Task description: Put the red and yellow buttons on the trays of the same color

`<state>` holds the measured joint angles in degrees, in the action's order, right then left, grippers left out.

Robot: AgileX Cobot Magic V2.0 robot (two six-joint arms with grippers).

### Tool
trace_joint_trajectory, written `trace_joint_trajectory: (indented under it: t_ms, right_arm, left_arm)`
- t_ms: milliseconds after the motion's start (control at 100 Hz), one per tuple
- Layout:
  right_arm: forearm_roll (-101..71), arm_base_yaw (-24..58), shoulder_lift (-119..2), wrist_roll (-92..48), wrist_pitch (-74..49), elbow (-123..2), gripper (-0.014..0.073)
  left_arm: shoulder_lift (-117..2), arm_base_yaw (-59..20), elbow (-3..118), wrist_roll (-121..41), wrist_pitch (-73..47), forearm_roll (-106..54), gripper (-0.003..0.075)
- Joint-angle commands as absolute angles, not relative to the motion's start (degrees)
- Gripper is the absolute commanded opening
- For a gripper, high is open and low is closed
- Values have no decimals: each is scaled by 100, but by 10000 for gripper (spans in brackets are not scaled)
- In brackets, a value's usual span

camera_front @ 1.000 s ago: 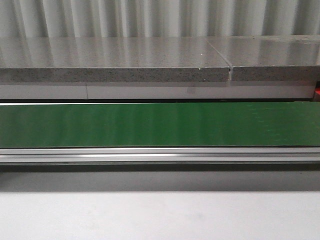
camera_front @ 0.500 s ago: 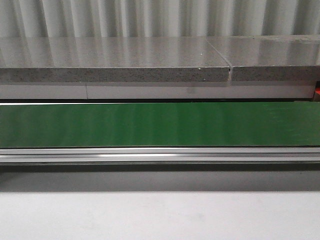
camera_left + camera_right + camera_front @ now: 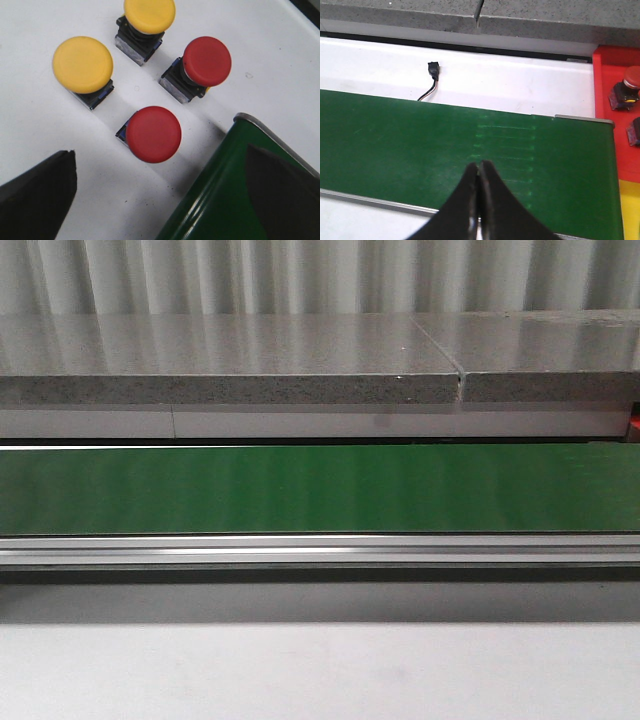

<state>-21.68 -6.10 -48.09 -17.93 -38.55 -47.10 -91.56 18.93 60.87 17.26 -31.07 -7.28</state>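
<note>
Left gripper (image 3: 157, 192) spread wide above nearest red button (image 3: 153, 133) — nothing held.
Right gripper (image 3: 479, 200) pressed together, idle; advisable to centre, descend straight — clear of conveyor belt (image 3: 220, 200).

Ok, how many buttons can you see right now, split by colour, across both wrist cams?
Red buttons: 3, two on the white table, one on the red tray
Yellow buttons: 2
Dark item at the tray's edge: colour cannot be told
Total: 5 confirmed
</note>
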Motion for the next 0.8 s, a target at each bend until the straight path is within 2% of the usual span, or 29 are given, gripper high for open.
trace_joint_trajectory:
  t_ms: [0, 350, 790]
  right_arm:
    - [-2227, -597, -4752, -1838, -3549, -4854, -67]
    - [-2227, -597, -4752, -1838, -3549, -4854, -67]
    - [-2227, -597, -4752, -1838, -3555, -4854, -67]
  left_arm:
    - [-9216, 1893, 6428, 1764, -2964, -798, 651]
    - [-9884, 1893, 6690, 1764, -2855, -773, 651]
    - [-10027, 1893, 6725, 1764, -2607, -762, 635]
